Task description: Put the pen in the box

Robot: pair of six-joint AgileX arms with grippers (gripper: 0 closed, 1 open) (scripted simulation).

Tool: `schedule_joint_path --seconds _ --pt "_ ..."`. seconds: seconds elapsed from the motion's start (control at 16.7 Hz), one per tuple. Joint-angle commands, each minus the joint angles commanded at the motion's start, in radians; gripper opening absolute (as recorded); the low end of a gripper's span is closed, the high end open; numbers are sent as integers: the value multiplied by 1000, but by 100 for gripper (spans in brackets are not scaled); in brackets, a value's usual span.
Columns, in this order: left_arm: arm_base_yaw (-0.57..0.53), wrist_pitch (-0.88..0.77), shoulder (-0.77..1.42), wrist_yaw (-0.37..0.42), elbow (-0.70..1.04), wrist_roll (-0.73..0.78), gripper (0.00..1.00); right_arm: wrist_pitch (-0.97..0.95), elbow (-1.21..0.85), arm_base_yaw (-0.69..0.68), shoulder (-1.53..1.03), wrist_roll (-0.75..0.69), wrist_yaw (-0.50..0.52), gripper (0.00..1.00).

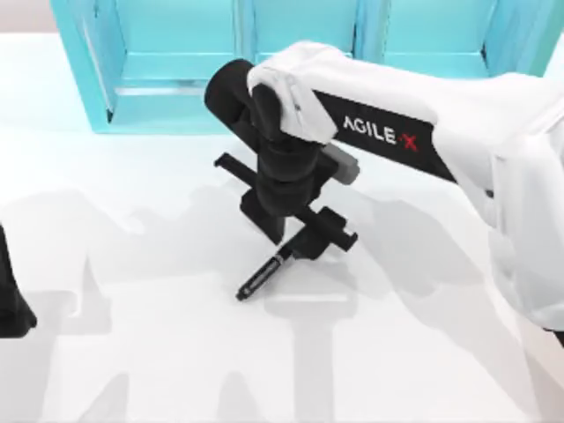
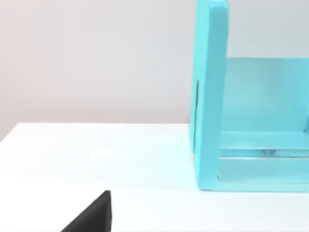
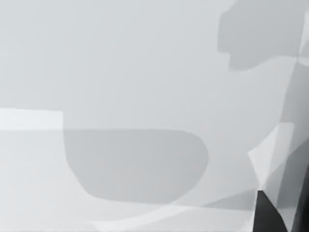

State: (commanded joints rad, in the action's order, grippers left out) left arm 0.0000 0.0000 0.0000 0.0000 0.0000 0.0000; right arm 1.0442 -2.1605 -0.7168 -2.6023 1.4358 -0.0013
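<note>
The slim black pen [image 1: 263, 275] lies slanted near the middle of the white table, its pointed end toward the front left. My right gripper [image 1: 295, 242] hangs straight over the pen's upper end and hides that end. Whether it grips the pen cannot be told. The white right arm [image 1: 414, 132] reaches in from the right side. My left arm [image 1: 11, 300] is parked at the table's left edge, and a black part of it [image 2: 91, 216] shows in the left wrist view. The box is at the back of the table.
The large turquoise box with compartments stands along the back of the table, and its side wall [image 2: 210, 96] shows in the left wrist view. The white table [image 1: 132, 352] spreads open in front and to the left. Arm shadows [image 3: 135, 164] fall on it.
</note>
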Motion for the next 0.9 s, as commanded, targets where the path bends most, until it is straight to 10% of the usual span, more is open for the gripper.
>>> schedule_joint_path --seconds 0.9 --pt "0 0 0 0 0 0 100 436 -399 7 25 -31 8 0"
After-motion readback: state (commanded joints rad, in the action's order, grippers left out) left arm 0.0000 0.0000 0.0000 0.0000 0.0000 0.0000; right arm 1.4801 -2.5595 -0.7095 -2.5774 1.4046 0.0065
